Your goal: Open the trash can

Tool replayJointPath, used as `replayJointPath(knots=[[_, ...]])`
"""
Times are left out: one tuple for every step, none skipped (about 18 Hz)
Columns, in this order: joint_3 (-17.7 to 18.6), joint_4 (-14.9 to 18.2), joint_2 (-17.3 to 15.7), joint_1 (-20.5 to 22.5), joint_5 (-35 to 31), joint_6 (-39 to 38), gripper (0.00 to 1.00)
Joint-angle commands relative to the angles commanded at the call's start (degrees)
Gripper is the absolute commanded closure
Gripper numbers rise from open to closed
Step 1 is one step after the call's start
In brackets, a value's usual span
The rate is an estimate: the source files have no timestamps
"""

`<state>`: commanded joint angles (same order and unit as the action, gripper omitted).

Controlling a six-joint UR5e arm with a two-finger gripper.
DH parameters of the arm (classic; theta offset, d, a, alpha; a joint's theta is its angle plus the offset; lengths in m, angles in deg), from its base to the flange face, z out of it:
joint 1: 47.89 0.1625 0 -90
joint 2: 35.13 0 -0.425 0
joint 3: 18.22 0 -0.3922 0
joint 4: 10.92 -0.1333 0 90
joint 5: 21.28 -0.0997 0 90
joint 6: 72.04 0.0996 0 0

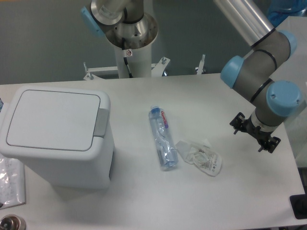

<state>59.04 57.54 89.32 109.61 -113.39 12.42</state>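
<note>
A clear plastic bottle (162, 139) lies mid-table; a crumpled clear wrapper (200, 157) just right of it; another plastic bag (10, 181) near left.

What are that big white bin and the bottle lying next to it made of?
The bin looks like moulded white plastic: smooth, slightly glossy, rounded corners, with a grey tab by its closed lid. The bottle seems thin clear plastic; you can see through it, and it looks crumpled, with a blue cap.
</note>
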Motion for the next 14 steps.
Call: replayJointPath(knots=[[0.1, 0.1, -0.4, 0.0, 0.7, -0.3, 0.0], [0.1, 0.1, -0.4, -0.1, 1.6, -0.6, 0.0], [0.1, 0.1, -0.4, -0.2, 2.6, -1.6, 0.0], [0.1, 0.2, -0.5, -0.6, 3.9, -3.1, 0.0], [0.0, 0.2, -0.5, -0.8, 5.4, -5.2, 0.0], [0.0, 0.2, -0.7, -1.0, 6.7, -7.5, 0.0], [-0.1, 0.1, -1.2, -1.1, 7.7, -10.0, 0.0], [-0.6, 0.2, -1.6, -1.8, 8.3, -11.9, 0.0], [-1.0, 0.2, -1.7, -2.5, 8.5, -13.1, 0.0], [-1.4, 0.2, -1.7, -3.2, 8.6, -14.2, 0.0], [-1.9, 0.2, -1.8, -4.0, 8.7, -15.6, 0.0], [-2.5, 0.3, -1.8, -4.6, 9.6, -17.4, 0.0], [-3.3, 0.3, -2.4, -4.9, 11.1, -19.4, 0.0], [-3.7, 0.4, -2.5, -5.2, 12.6, -21.6, 0.0]])
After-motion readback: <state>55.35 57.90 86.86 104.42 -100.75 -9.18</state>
